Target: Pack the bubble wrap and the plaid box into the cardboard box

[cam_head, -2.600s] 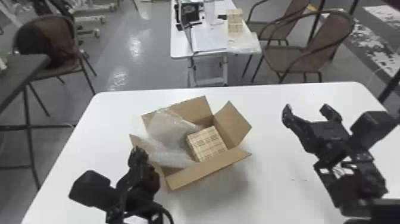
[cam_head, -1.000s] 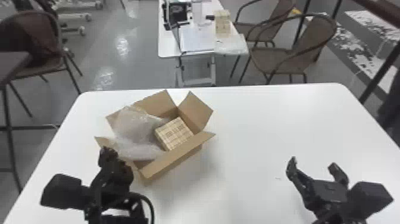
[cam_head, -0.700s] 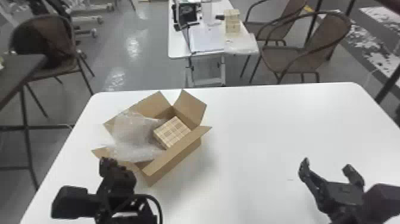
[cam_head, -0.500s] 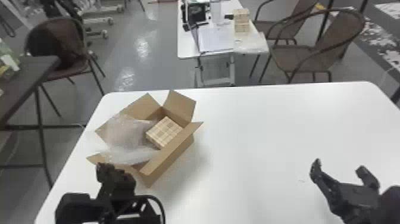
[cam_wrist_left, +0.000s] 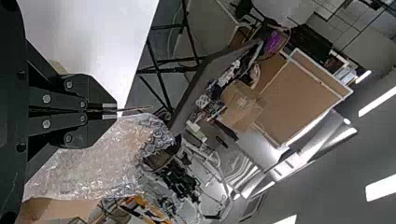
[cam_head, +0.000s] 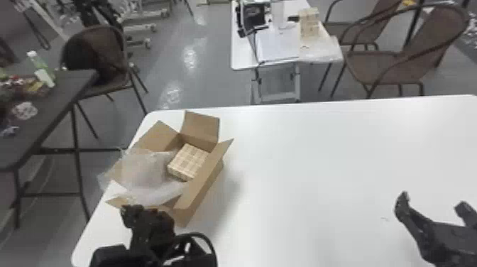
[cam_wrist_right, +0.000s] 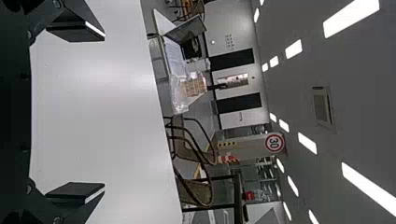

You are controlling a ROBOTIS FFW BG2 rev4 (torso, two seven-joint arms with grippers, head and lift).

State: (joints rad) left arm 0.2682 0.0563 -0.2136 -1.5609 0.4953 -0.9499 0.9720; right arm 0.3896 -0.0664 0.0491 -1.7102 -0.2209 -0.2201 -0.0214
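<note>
The near flap (cam_head: 116, 202) of the cardboard box (cam_head: 188, 213) was clamped in the left claw (cam_wrist_left: 109, 111); the right claw (cam_head: 432, 201), spread open, was set well apart.

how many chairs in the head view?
3. One brown chair by the dark table at left; a second chair at right beyond the white table; a third chair just behind it. More may be hidden.

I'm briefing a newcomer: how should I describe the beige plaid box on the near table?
On the large white table nearest the head camera, find the open brown cardboard box toward the left. Inside it, beside crumpled clear bubble wrap, sits the plaid box, opaque and straight-edged, unlike the wrap.
</note>
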